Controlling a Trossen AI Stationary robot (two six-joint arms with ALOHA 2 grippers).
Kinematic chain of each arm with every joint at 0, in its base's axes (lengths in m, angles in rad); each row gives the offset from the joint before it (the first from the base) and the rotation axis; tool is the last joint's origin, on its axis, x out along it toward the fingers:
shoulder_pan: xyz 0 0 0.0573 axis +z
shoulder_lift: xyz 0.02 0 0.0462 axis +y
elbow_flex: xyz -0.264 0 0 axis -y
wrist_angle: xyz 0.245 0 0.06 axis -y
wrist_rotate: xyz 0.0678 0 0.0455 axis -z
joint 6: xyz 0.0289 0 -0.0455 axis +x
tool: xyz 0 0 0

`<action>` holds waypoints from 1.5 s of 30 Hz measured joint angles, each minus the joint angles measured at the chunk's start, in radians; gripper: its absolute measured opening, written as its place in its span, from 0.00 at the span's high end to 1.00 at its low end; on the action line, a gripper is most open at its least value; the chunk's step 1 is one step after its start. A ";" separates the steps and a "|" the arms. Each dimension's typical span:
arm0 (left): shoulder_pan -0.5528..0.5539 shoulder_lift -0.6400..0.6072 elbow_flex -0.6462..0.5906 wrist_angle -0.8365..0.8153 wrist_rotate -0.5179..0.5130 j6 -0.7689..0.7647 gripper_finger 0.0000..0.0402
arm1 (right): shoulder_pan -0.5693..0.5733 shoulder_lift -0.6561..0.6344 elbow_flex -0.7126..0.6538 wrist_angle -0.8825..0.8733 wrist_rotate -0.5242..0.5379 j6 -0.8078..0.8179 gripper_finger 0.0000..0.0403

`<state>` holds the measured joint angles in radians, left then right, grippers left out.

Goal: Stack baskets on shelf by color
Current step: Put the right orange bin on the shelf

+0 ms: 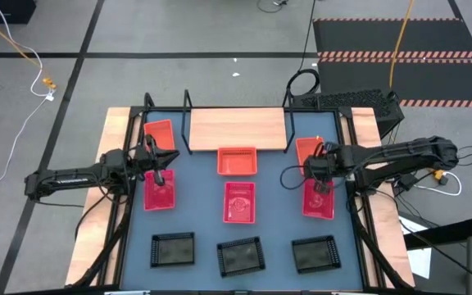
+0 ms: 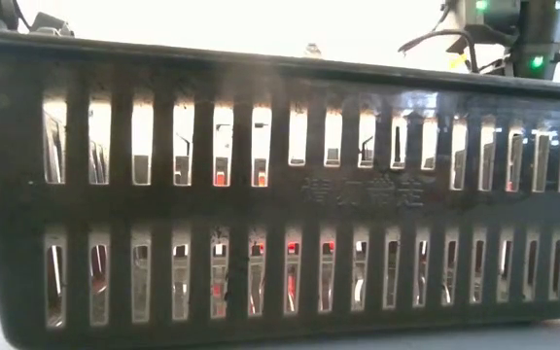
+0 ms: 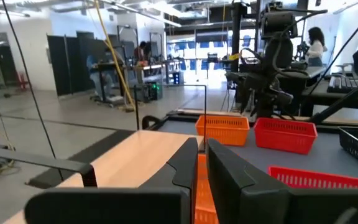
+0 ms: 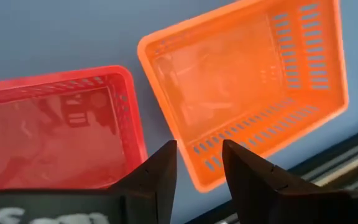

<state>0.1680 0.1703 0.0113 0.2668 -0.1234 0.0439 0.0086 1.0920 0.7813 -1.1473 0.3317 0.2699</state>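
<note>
From the left side of the table I see my left gripper (image 1: 156,168) hanging over the gap between the left orange basket (image 1: 159,135) and the left pinkish-red basket (image 1: 160,192). Its fingers stand nearly together, and I think they hold nothing, though the wrist view is too crowded to be sure. The shelf (image 1: 237,128) sits along the far edge, its plank bare. Just in front of it lies the middle orange basket (image 1: 237,161), then the middle pinkish-red basket (image 1: 239,201), with 3 black baskets (image 1: 239,256) in a row along the near edge. On the right, my right gripper (image 1: 318,174) hovers with fingers parted over the near rim of the right orange basket (image 4: 247,81), beside the right pinkish-red basket (image 4: 55,130), clamped on nothing.

I judge the task barely begun: all 9 baskets lie on the table, none stacked. The step in hand looks like the first pick of an orange basket. Next I would lower the right fingers astride that orange rim, close, lift clear, and carry it to the shelf.
</note>
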 joint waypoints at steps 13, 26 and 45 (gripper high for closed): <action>0.000 0.000 0.000 -0.021 0.000 -0.005 0.91 | -0.063 0.006 -0.016 0.023 -0.026 -0.023 0.70; 0.000 0.000 0.000 -0.008 -0.008 0.013 0.91 | -0.062 0.117 -0.016 0.078 -0.048 0.021 0.70; 0.000 0.000 0.000 -0.008 -0.010 0.022 0.91 | -0.063 0.139 -0.017 0.133 -0.070 -0.006 0.70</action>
<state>0.1680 0.1703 0.0113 0.2588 -0.1329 0.0658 -0.0545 1.2314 0.7647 -1.0141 0.2619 0.2642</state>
